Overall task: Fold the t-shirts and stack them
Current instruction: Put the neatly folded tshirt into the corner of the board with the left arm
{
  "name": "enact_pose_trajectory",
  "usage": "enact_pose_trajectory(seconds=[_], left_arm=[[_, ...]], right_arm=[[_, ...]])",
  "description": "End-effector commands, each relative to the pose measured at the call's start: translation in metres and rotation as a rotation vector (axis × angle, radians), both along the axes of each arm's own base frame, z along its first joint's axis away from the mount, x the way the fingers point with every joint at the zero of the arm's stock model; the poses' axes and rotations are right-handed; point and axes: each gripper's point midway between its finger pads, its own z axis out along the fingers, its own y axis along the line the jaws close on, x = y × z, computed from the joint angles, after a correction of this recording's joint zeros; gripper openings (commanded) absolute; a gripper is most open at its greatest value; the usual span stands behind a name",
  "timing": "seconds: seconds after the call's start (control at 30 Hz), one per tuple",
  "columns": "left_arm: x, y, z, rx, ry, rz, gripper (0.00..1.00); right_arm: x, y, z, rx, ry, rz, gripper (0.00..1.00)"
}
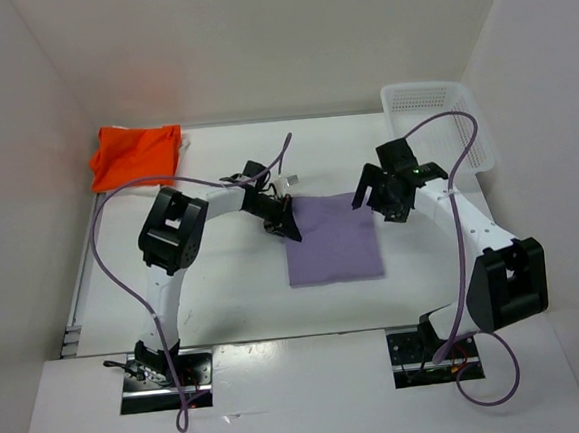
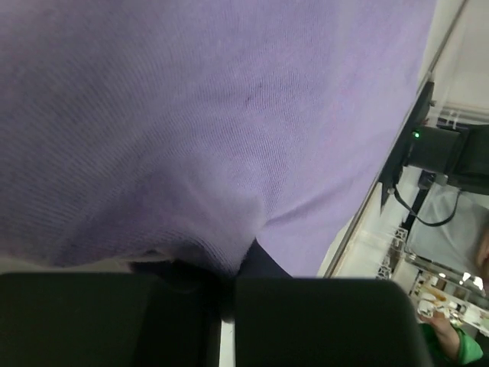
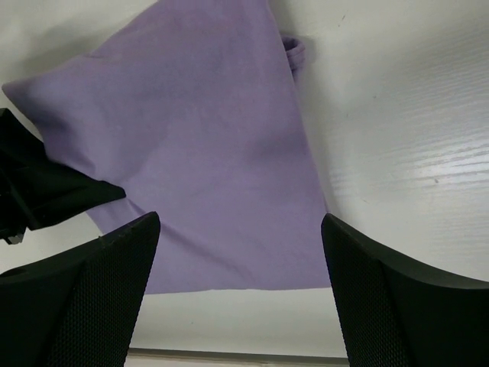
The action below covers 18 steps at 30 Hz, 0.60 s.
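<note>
Lavender cloth marks the middle of the table: the lavender t-shirt lies there folded into a neat, flat rectangle, between the two arms. We see the left gripper down at the middle of the shirt's left edge. In the left wrist view its two dark fingers are drawn together and the purple fabric puckers and dips into the narrow gap between them, so we read it as clamped onto the edge of the cloth.

We find the right gripper at the shirt's far right corner, its jaws spread wide and holding nothing. In the right wrist view the shirt and the pale tabletop show plainly between its mesh-textured pads, and they do not touch the cloth.

We also see the orange t-shirt bunched in a loose heap in the far left corner of the table, well apart from the lavender one. A white perforated basket sits in the far right corner, beyond the right arm.
</note>
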Motion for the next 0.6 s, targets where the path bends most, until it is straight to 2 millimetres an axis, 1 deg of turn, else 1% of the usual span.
enact_pose_trajectory(seconds=[0.0, 0.03, 0.1, 0.13, 0.17, 0.2, 0.23, 0.27, 0.3, 0.33, 0.37, 0.4, 0.43, 0.47, 0.5, 0.53, 0.57], left_arm=[[-0.010, 0.016, -0.050, 0.129, 0.045, -0.003, 0.00], [-0.003, 0.019, -0.038, 0.105, 0.013, 0.001, 0.00], [0.011, 0.028, -0.025, 0.105, -0.050, 0.016, 0.00], [0.027, 0.032, -0.007, 0.110, -0.120, 0.027, 0.00], [0.036, 0.047, -0.002, 0.146, -0.175, 0.017, 0.00], [0.050, 0.063, -0.003, 0.237, -0.251, 0.030, 0.00], [0.060, 0.072, 0.008, 0.287, -0.328, 0.024, 0.00], [0.073, 0.093, 0.010, 0.349, -0.406, 0.006, 0.00], [0.088, 0.116, 0.013, 0.452, -0.470, 0.035, 0.00], [0.096, 0.130, 0.013, 0.493, -0.494, 0.041, 0.00], [0.107, 0.156, 0.014, 0.547, -0.505, 0.076, 0.00], [0.118, 0.173, 0.020, 0.595, -0.552, 0.076, 0.00], [0.134, 0.196, 0.026, 0.691, -0.604, 0.110, 0.00], [0.144, 0.212, 0.034, 0.749, -0.646, 0.133, 0.00], [0.153, 0.229, 0.041, 0.816, -0.699, 0.133, 0.00], [0.167, 0.255, 0.048, 0.927, -0.743, 0.181, 0.00], [0.172, 0.263, 0.052, 0.974, -0.767, 0.187, 0.00]], right_arm=[[0.009, -0.003, 0.014, -0.027, -0.033, -0.021, 0.90], [0.007, -0.005, 0.013, -0.038, -0.027, -0.027, 0.89], [0.008, -0.007, 0.016, -0.046, -0.038, -0.033, 0.89], [0.008, -0.009, 0.016, -0.055, -0.040, -0.039, 0.89], [0.010, -0.009, 0.019, -0.053, -0.049, -0.039, 0.89], [0.010, -0.009, 0.019, -0.053, -0.049, -0.039, 0.89], [0.010, -0.009, 0.019, -0.053, -0.049, -0.039, 0.89], [0.012, -0.008, 0.023, -0.050, -0.058, -0.039, 0.89], [0.014, -0.008, 0.024, -0.048, -0.067, -0.040, 0.89], [0.017, -0.007, 0.024, -0.048, -0.067, -0.040, 0.89], [0.017, -0.007, 0.021, -0.055, -0.059, -0.032, 0.89], [0.019, -0.007, 0.025, -0.052, -0.070, -0.032, 0.89], [0.019, -0.007, 0.025, -0.052, -0.071, -0.032, 0.89], [0.020, -0.007, 0.022, -0.055, -0.060, -0.032, 0.89], [0.022, -0.006, 0.026, -0.057, -0.071, -0.023, 0.89], [0.022, -0.006, 0.023, -0.060, -0.063, -0.023, 0.89], [0.024, -0.006, 0.026, -0.057, -0.071, -0.023, 0.89]])
